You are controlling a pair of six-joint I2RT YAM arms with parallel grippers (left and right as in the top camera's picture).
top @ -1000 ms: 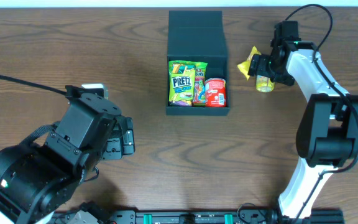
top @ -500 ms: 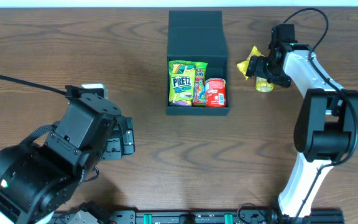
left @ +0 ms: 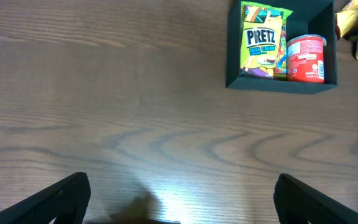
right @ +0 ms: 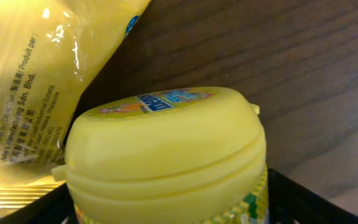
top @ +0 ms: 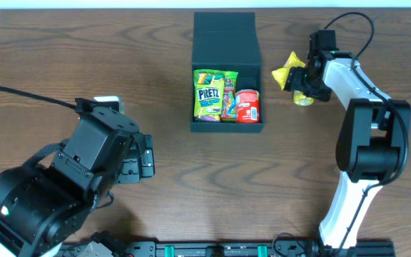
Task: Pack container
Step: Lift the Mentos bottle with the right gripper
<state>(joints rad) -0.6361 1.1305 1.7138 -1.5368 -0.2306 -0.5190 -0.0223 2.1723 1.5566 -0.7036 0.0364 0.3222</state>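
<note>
The container (top: 226, 32) is a dark-teal box, open, with its flap lid folded back; it also shows in the left wrist view (left: 281, 83). Inside lie a green Pretz packet (top: 207, 95), a second packet and a red can (top: 247, 106). To its right a yellow-lidded can (top: 303, 98) lies on its side on the table beside a yellow packet (top: 285, 72). My right gripper (top: 307, 84) is at the can, and in the right wrist view the can (right: 166, 155) fills the gap between the open fingers. My left gripper (left: 181, 202) is open and empty over bare table.
The wooden table (top: 63, 57) carries nothing else in view. My left arm's bulk (top: 63, 178) covers the front left. The right arm (top: 366, 143) runs along the right side.
My right gripper has shifted slightly down and left, closing in around the yellow-lidded can. The can, the container and the left arm have not moved.
</note>
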